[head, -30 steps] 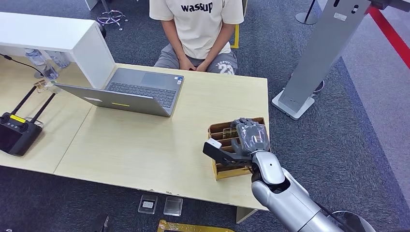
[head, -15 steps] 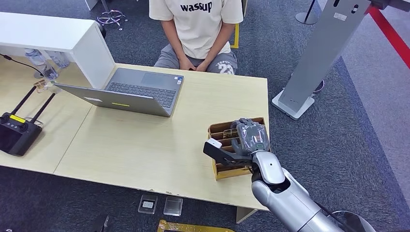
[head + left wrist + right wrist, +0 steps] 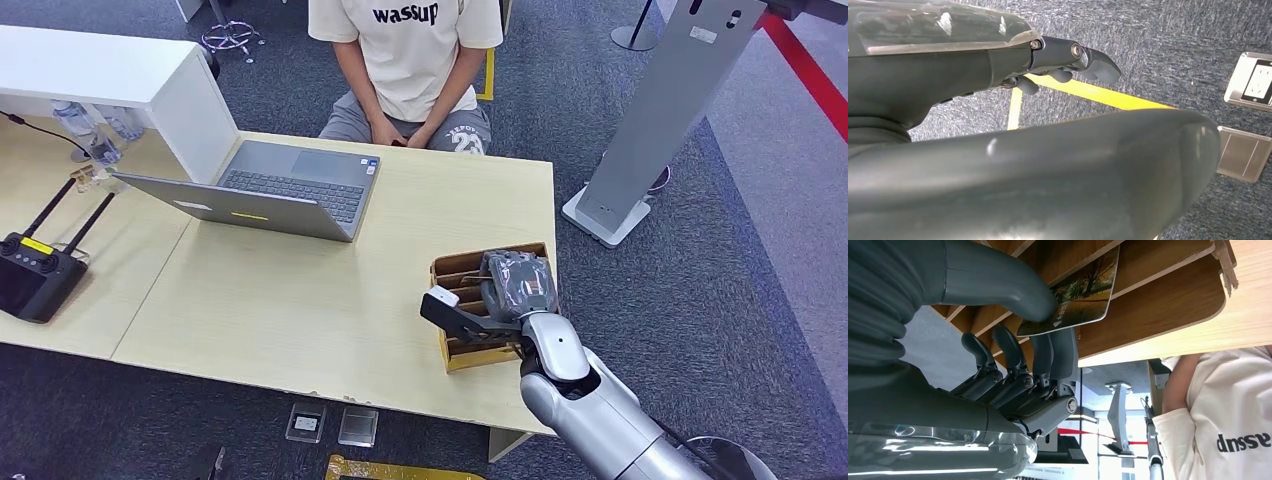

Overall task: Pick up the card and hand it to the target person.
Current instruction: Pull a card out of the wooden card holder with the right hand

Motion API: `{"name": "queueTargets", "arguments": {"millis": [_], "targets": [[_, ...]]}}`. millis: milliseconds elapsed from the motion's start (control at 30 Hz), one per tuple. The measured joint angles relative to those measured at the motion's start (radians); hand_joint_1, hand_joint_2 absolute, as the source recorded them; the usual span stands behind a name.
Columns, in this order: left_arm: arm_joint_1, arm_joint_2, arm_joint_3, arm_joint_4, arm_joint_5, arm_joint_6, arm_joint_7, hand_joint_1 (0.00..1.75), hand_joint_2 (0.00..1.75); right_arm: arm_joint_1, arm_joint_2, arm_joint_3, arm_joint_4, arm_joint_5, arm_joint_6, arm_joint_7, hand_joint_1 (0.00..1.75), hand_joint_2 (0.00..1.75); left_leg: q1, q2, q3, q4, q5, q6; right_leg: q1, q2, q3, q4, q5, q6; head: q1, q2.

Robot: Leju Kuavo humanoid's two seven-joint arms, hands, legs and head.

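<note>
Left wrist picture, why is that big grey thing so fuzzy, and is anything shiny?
In the left wrist view the left hand sits so close that its thumb blurs, while the floor socket looks sharper; light glints off the hand's clear cover.

open laptop (image 3: 262, 190) left of card holder (image 3: 470, 300)

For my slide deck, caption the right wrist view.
Right hand pinches the card between thumb and fingers while it sits in the wooden holder.
</note>
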Motion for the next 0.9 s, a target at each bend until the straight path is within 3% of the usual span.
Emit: {"name": "queueTargets", "arguments": {"millis": [100,233,900], "targets": [[0.0,0.0,0.0,0.0,0.0,0.0,0.0,0.0,0.0,0.0,0.0,0.0,0.0,0.0,0.0,0.0,1.56,1.75,0.0,0.0,0.0,0.0,0.0,0.0,0.0,0.0,0.0,0.0,0.0,0.0,0.0,0.0],[0.0,0.0,0.0,0.0,0.0,0.0,0.0,0.0,1.75,-0.001,0.0,0.0,0.0,0.0,0.0,0.0,1.61,1.75,0.0,0.0,0.0,0.0,0.0,0.0,0.0,0.0,0.0,0.0,0.0,0.0,0.0,0.0],[0.001,0.0,-0.002,0.005,0.0,-0.006,-0.003,0.0,1.75,-0.027,-0.014,-0.014,-0.054,-0.037,-0.003,0.021,1.61,1.75,0.0,0.0,0.0,0.0,0.0,0.0,0.0,0.0,0.0,0.0,0.0,0.0,0.0,0.0]]}}
